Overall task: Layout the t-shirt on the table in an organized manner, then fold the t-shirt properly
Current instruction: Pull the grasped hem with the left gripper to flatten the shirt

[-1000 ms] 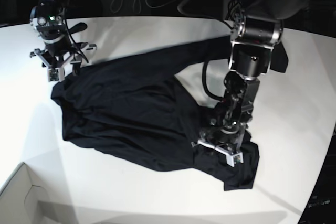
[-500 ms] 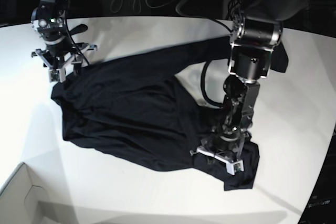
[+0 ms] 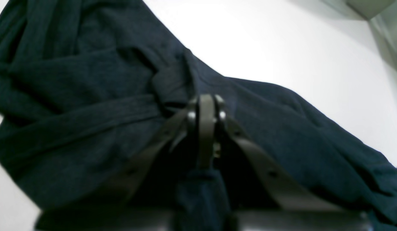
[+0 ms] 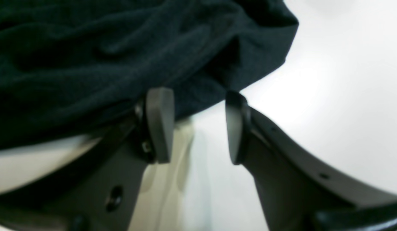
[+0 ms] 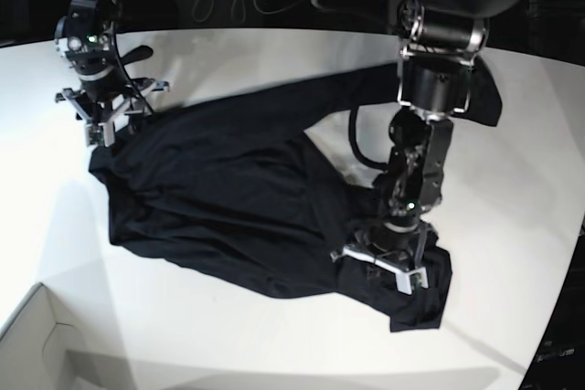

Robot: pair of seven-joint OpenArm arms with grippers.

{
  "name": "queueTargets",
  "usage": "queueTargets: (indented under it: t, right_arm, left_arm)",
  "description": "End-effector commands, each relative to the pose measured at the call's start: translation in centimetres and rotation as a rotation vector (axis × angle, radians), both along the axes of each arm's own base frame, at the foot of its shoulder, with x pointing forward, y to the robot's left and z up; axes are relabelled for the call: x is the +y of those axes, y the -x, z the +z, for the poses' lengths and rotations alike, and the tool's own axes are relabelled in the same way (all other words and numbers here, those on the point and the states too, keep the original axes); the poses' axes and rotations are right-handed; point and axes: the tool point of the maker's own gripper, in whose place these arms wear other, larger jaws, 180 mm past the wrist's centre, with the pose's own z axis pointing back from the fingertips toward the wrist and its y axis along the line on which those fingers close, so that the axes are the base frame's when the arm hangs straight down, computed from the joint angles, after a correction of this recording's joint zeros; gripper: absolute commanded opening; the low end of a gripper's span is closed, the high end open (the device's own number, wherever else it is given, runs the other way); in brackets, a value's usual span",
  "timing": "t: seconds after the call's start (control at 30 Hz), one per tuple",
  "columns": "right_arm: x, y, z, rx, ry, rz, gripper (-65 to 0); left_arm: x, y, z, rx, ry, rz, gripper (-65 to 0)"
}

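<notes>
Across the left wrist view, the t-shirt (image 3: 89,106) is filling the frame from 9 o'clock round to 4 o'clock, creased into long ridges, while the bare white table (image 3: 297,51) is showing toward 1 o'clock. At the centre, the left gripper (image 3: 206,110) is pinching its fingers tight together with a fold of the dark cloth bunching against their tips, so it is clenching on the t-shirt. Moving to the right wrist view, the shirt's edge is hanging across the upper half from 9 to 1 o'clock, and the right gripper (image 4: 193,125) is holding its two fingers (image 4: 159,123) apart, released, with the hem lying just past their tips and white tabletop showing through the gap. Turning to the base view, the garment is sprawling rumpled over the middle of the table, one sleeve stretching toward 1 o'clock. The left gripper is lifting the cloth at about 5 o'clock, and the right gripper is hovering at the shirt's corner near 10 o'clock. A white box corner (image 5: 41,340) is sitting at 7 o'clock.
</notes>
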Motion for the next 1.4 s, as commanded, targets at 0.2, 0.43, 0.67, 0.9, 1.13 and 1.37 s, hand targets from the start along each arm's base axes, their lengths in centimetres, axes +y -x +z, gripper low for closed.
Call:
queueTargets:
  t: [0.2, 0.43, 0.67, 0.9, 1.13, 1.37]
  right_arm:
    - [-0.2, -0.8, 1.1, -0.046, 0.007, 0.005, -38.6]
    - [-0.1, -0.8, 1.2, -0.047, 0.007, 0.007, -38.6]
    - [0.0, -0.9, 1.3, -0.050, 0.006, 0.012, -38.6]
    - [0.1, -0.9, 1.2, -0.049, 0.002, 0.013, -38.6]
    - [0.1, -0.4, 1.1, -0.045, 0.000, 0.006, -38.3]
    - [-0.1, -0.1, 1.3, -0.046, 0.006, 0.006, -38.3]
  left_arm:
    - [4.2, 2.5, 7.2, -0.138, 0.056, 0.077, -64.8]
    - [10.6, 9.8, 12.1, -0.213, 0.054, 0.204, -64.8]
    - [17.6, 17.1, 10.1, -0.157, 0.125, 0.370, -64.8]
    - [22.1, 23.3, 7.7, -0.082, 0.170, 0.497, -64.8]
    - [23.8, 26.3, 6.5, -0.038, 0.188, 0.563, -64.8]
    - [24.4, 26.5, 3.4, 0.029, 0.233, 0.591, -64.2]
